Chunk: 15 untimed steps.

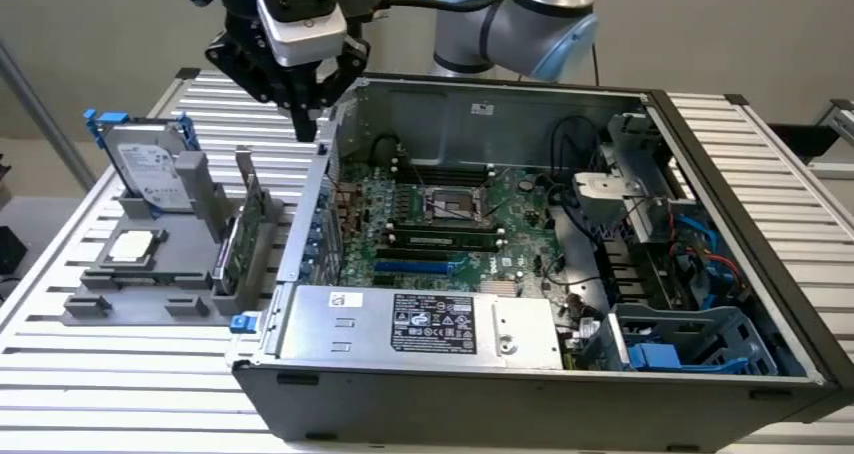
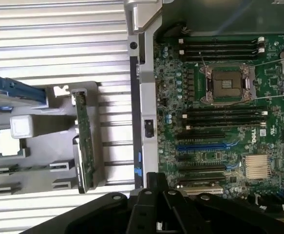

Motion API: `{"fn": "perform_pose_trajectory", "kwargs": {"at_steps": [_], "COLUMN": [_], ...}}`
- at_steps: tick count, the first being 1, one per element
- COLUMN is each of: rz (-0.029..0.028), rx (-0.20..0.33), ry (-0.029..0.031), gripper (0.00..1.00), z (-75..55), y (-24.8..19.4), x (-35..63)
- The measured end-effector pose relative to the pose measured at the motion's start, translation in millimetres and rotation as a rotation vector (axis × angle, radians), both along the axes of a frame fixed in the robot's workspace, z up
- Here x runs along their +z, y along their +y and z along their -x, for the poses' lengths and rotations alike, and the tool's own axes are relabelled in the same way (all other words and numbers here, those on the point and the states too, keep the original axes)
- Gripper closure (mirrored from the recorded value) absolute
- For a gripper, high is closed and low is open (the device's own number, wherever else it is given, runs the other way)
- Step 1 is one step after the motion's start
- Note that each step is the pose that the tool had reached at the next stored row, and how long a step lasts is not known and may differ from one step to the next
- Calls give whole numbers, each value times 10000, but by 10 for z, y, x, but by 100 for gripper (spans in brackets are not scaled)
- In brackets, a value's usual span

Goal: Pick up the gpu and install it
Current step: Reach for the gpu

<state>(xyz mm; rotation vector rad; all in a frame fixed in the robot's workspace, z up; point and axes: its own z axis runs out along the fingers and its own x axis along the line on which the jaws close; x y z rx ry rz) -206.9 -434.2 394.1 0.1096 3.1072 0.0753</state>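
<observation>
The gpu (image 1: 242, 236) is a thin card standing on its long edge. A green board edge runs along its top, and a silver bracket rises at the end farther from the exterior camera. It sits in a slot at the exterior view's right side of the grey holder (image 1: 140, 296), on the slatted table (image 1: 80, 374). Further to the left, the same holder carries an upright drive (image 1: 150, 170) with blue rails and a flat square chip (image 1: 134, 245).

The gripper (image 1: 311, 124) hangs above the gpu and to its right in the exterior view, over the side wall of the open case (image 1: 534, 404). It is well apart from the card and touches nothing. From the wrist, the gpu (image 2: 83, 146) shows edge-on beside the case wall, with the motherboard (image 2: 219, 146) beyond.

The gripper (image 2: 155, 181) is closed. The card's broad faces are turned sideways and hardly show, and its lower edge is sunk in the holder. The drive is cut off in the wrist view.
</observation>
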Motion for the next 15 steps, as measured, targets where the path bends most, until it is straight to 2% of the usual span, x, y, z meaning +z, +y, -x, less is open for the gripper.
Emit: {"fn": "perform_pose_trajectory", "kwargs": {"at_steps": [7, 15], "rz": [1, 26], "rx": [-1, 0], "ry": [-19, -30], "gripper": [100, 100], "z": [318, 683], "y": [-17, -17], "x": [-24, -126]}}
